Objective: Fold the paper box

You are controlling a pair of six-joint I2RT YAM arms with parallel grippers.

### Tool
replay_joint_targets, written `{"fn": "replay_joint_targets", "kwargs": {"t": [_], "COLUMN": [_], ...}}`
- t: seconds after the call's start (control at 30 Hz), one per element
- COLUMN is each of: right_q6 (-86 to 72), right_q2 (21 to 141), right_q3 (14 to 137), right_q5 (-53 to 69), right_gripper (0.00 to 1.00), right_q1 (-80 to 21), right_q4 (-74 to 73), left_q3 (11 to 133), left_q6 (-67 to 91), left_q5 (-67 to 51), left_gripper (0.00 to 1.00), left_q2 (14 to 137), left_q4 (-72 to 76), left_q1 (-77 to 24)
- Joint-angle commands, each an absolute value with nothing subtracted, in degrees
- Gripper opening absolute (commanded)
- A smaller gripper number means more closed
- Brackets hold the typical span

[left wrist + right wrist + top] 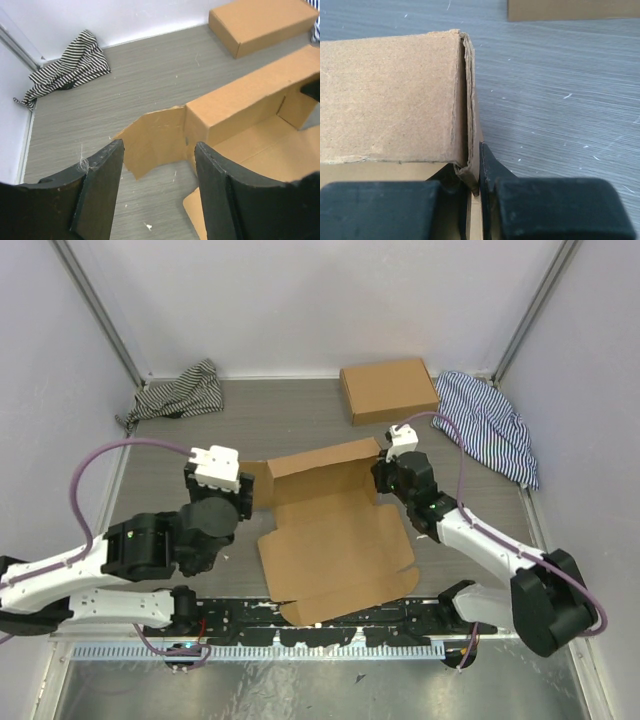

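The paper box point(335, 552) lies partly folded in the middle of the table, its brown base panel flat and its back wall point(322, 462) standing up. My left gripper point(246, 502) is high above the table, short of the wall's left end. In the left wrist view it point(159, 167) is open, with the loose side flap point(155, 140) well beyond and below the fingertips and nothing between the fingers. My right gripper point(384, 476) is at the wall's right end. There it point(475, 175) is shut on the doubled cardboard corner flap point(469, 150) of the box.
A fully formed flat brown box point(388, 390) sits at the back right. One striped cloth point(180, 390) is bunched in the back left corner and another point(492, 425) lies along the right side. A slotted rail point(300, 625) runs along the near edge.
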State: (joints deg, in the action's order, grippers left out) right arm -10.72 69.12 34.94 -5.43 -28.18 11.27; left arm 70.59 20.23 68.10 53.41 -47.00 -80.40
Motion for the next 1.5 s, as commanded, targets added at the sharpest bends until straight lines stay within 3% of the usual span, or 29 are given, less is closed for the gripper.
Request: {"fn": "replay_joint_targets", "kwargs": {"t": [0.0, 0.23, 0.5, 0.73, 1.0, 1.47], "right_q6": [-11.86, -12.05, -13.10, -14.18, -14.46, -13.14], "right_q2": [62.33, 57.44, 58.61, 63.27, 66.36, 68.02], "right_q3": [33.85, 33.87, 34.57, 38.16, 39.44, 40.69], "right_q5": [-11.93, -14.31, -15.65, -15.33, -14.18, -10.66], "right_gripper": [0.01, 0.01, 0.01, 0.01, 0.01, 0.01], "right_q1": [-28.48, -28.48, -28.48, -28.48, -28.47, -28.45], "right_q4": [12.61, 8.58, 5.57, 2.35, 1.90, 1.01], "left_q3": [64.97, 65.24, 68.99, 58.41, 41.25, 36.40], "left_q6": [16.71, 17.38, 21.77, 26.41, 31.58, 31.73], "left_q5": [71.13, 64.27, 37.04, 15.06, 5.38, 5.13], "left_gripper": [0.66, 0.70, 0.71, 0.67, 0.64, 0.64], "left_q2": [48.42, 51.82, 58.36, 59.37, 55.69, 58.57], "left_q4": [-32.47, -33.11, -30.87, -21.56, -2.40, 5.02], "left_q1": [-77.76, -65.98, -38.88, -18.70, -15.61, -12.62]}}
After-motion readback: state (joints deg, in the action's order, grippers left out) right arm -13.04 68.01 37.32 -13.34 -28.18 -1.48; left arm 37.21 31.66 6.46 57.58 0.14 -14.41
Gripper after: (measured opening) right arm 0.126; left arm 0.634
